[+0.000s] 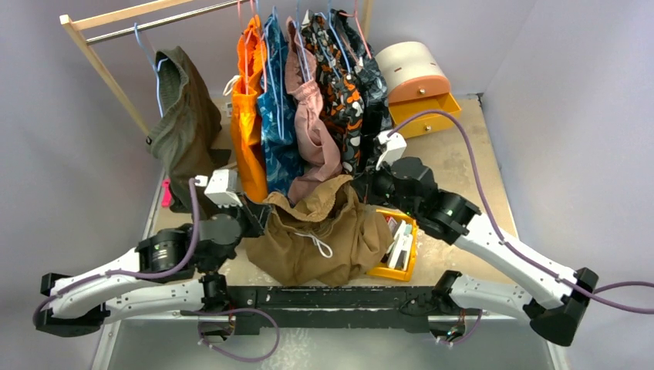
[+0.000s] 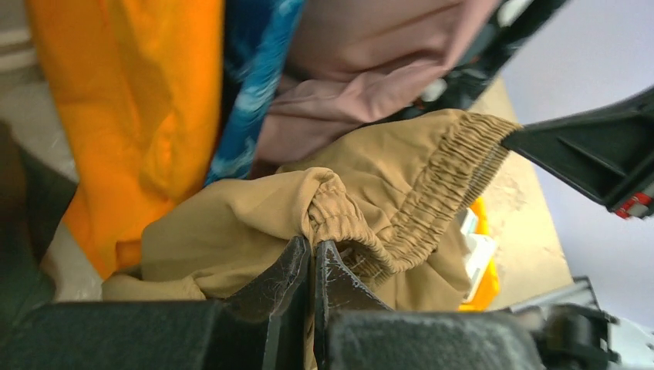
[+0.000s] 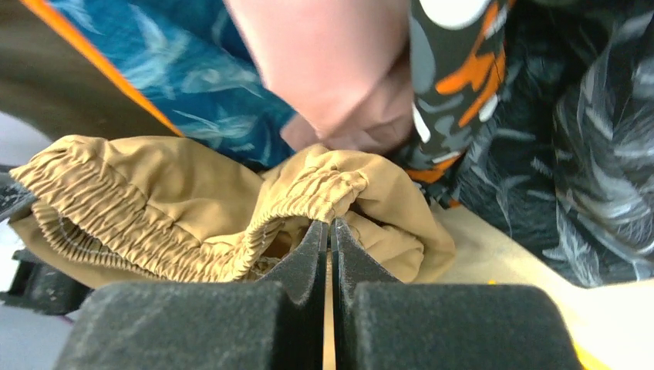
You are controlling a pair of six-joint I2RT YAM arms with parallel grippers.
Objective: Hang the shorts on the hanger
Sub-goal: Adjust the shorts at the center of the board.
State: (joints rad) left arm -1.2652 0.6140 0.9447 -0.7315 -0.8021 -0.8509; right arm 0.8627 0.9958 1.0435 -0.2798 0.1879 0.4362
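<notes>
Left wrist: left claw and right claw clench tan shorts, waistband gathered.

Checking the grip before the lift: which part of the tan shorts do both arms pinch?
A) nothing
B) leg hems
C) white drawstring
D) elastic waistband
D: the left gripper and right gripper each have jaws shut on the gathered waistband of the shorts.

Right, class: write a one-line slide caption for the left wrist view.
The left gripper pinches the shorts at the waistband, hung clothes behind.
</notes>
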